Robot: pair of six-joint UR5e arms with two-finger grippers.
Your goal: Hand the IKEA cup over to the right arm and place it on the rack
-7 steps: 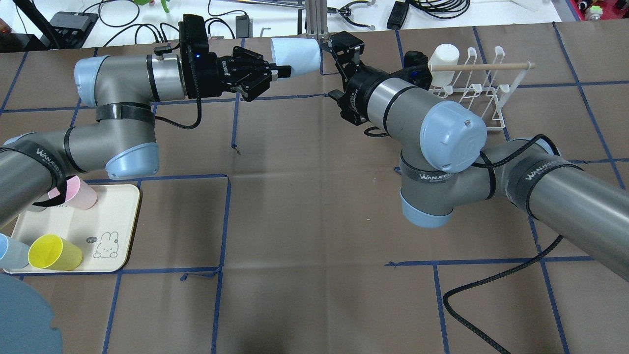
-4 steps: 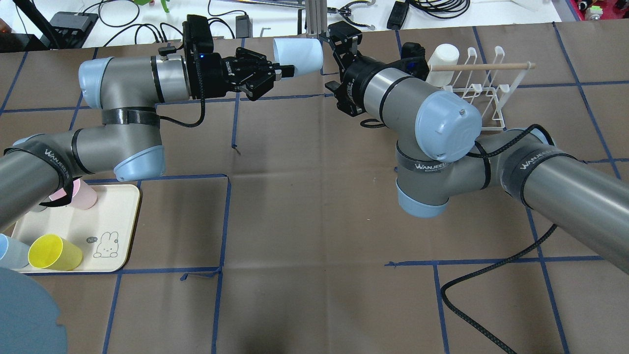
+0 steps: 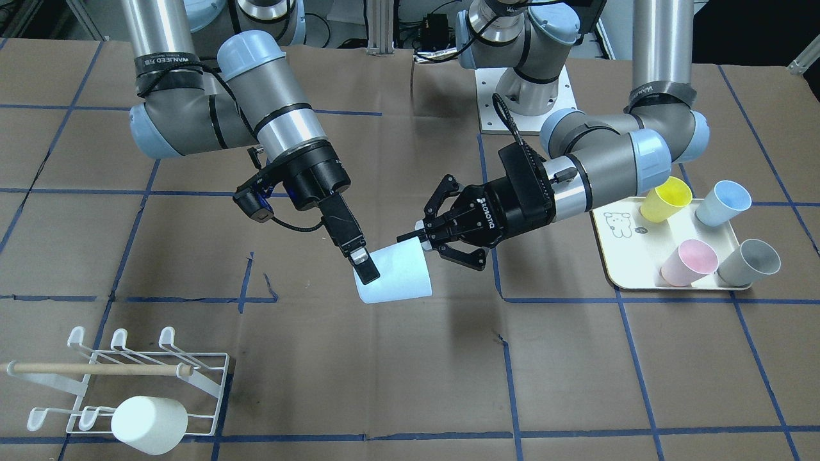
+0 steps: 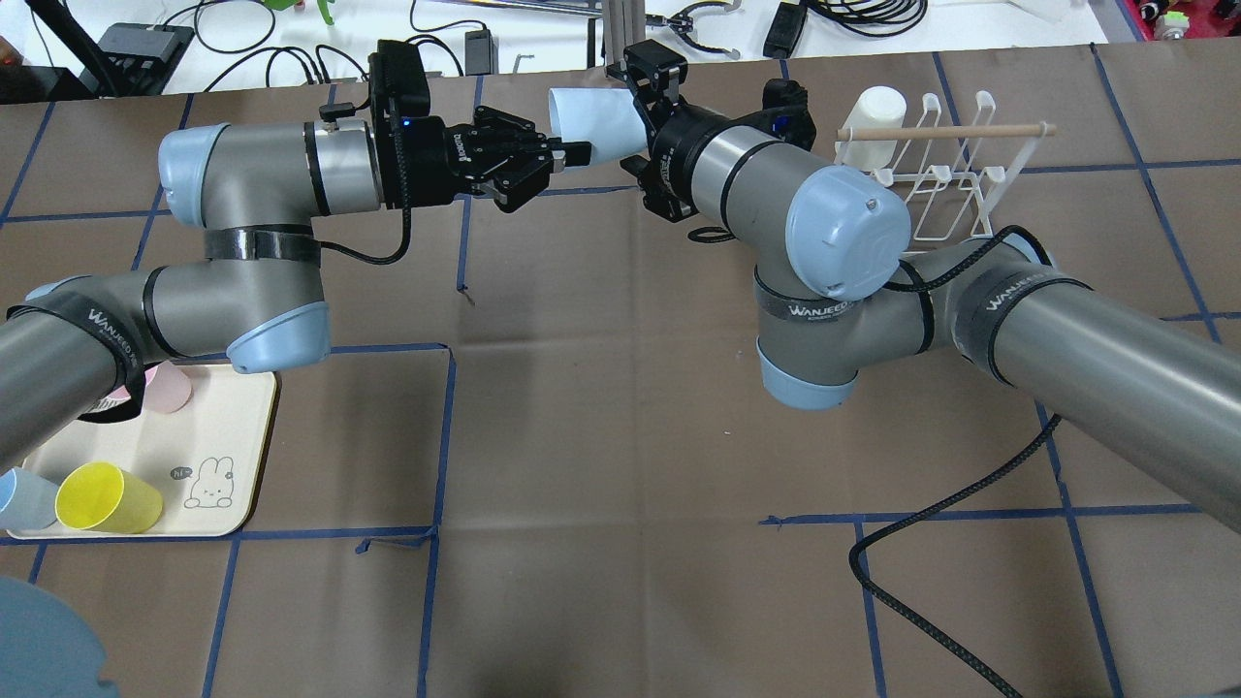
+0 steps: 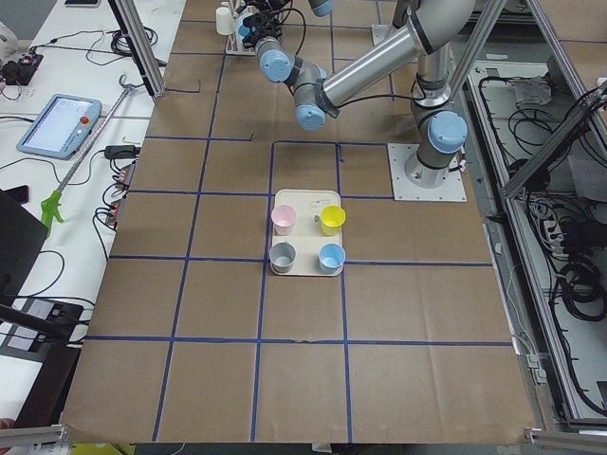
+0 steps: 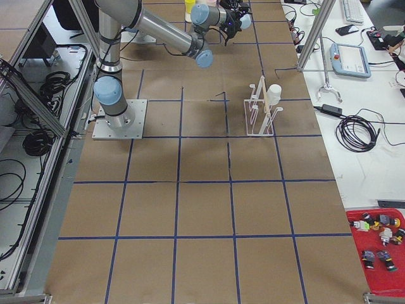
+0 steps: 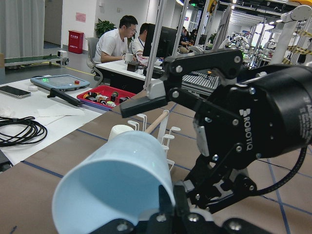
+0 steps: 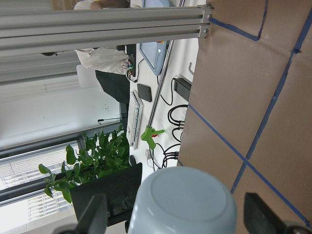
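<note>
The right gripper (image 8: 181,220) has slid forward around the base of the pale blue IKEA cup (image 3: 398,280) since a moment ago, when it was stopping just short of it. Its fingers (image 8: 95,214) are now standing apart on either side of that base, with a gap showing on each side (no contact, as far as the wrist view shows). The left gripper (image 3: 415,238) is pinching the cup's rim, one finger inside the mouth and one outside. The cup is hanging on its side in the air above the brown table (image 3: 410,384), mouth facing the left gripper and base facing the right. The white wire rack (image 3: 200,383) is sitting well apart on the robot's right, toward the table's far side. A wooden dowel (image 3: 96,369) is lying across it and a white cup (image 3: 149,424) is resting on one row of prongs. On the robot's left, a cream tray (image 3: 631,259) is carrying a yellow cup (image 3: 666,198), a blue cup (image 3: 722,202), a pink cup (image 3: 688,262) and a grey cup (image 3: 748,262).
</note>
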